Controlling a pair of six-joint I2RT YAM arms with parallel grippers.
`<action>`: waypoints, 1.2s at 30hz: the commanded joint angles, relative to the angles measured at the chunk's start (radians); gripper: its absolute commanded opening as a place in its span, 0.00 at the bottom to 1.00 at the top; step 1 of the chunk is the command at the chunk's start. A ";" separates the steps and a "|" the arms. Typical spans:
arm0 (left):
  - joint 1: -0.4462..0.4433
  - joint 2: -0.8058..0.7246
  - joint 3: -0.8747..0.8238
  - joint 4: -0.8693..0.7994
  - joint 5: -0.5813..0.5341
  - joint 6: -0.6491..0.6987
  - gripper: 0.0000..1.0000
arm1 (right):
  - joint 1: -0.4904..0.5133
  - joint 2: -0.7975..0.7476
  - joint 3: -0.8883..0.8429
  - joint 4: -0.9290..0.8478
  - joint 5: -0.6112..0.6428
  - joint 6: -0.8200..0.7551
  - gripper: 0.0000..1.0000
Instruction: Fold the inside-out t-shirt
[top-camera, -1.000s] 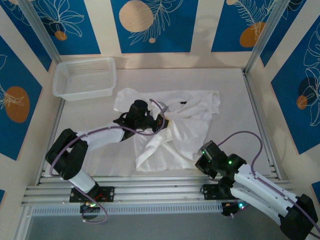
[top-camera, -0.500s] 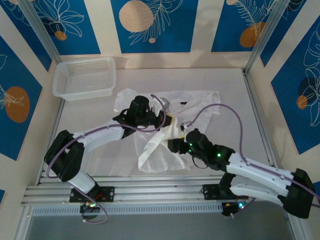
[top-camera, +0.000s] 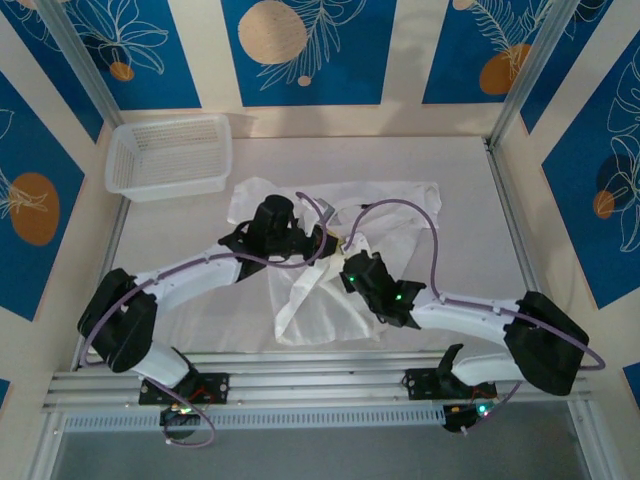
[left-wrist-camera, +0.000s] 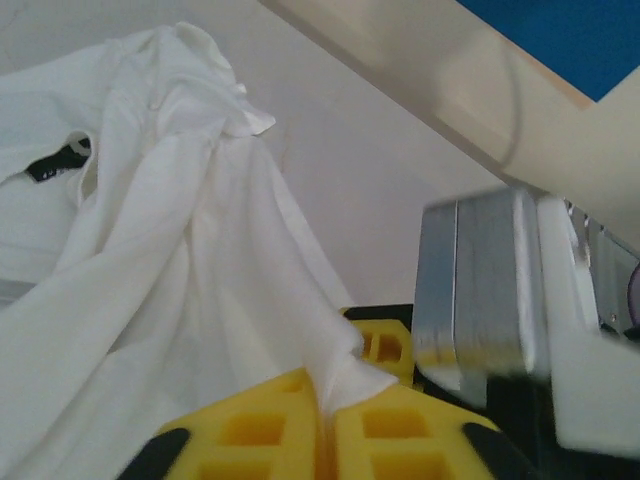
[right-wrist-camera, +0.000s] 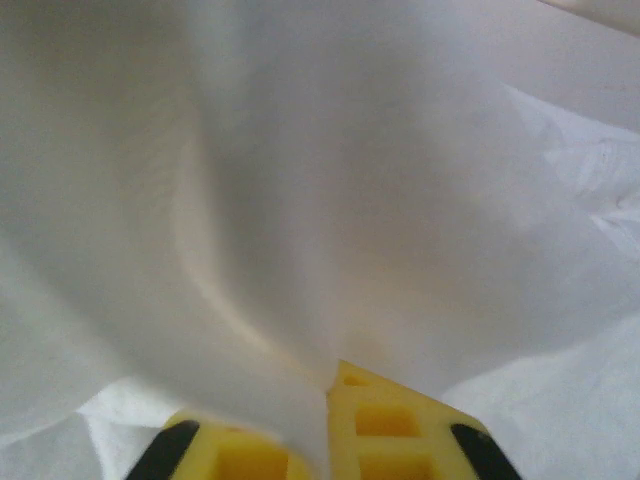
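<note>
While both arms work this close, collision is the main risk.

Top view: t-shirt (top-camera: 395, 215) lies bunched mid-way across the table (top-camera: 470, 170). The left end effector (top-camera: 325, 238) and right end effector (top-camera: 349, 272) sit near each other at its centre, so pulling apart could twist it further.

Left wrist: closed on a thin fold, tag (left-wrist-camera: 50, 165) to the far left. Such a small bite could slip.

Right wrist: closed on cloth too, possibly several layers, which would drag the whole heap.

The t-shirt (left-wrist-camera: 150, 250) is plain white, tiny black tag (left-wrist-camera: 45, 166). My left gripper (left-wrist-camera: 325, 390) and right gripper (right-wrist-camera: 328, 380) are bright yellow. Basket (top-camera: 170, 186) white mesh, walls (top-camera: 340, 70) blue with white leaf outlines, orange circles.
</note>
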 joint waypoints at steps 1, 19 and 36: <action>-0.005 -0.033 -0.048 -0.013 0.016 0.062 0.23 | -0.030 -0.102 -0.005 -0.056 -0.067 0.074 0.00; -0.120 0.142 -0.161 0.096 -0.414 0.096 0.82 | -0.174 -0.251 0.024 -0.178 -0.265 0.096 0.00; -0.088 0.140 -0.140 0.144 -0.205 0.157 0.11 | -0.190 -0.403 0.024 -0.265 -0.206 0.144 0.00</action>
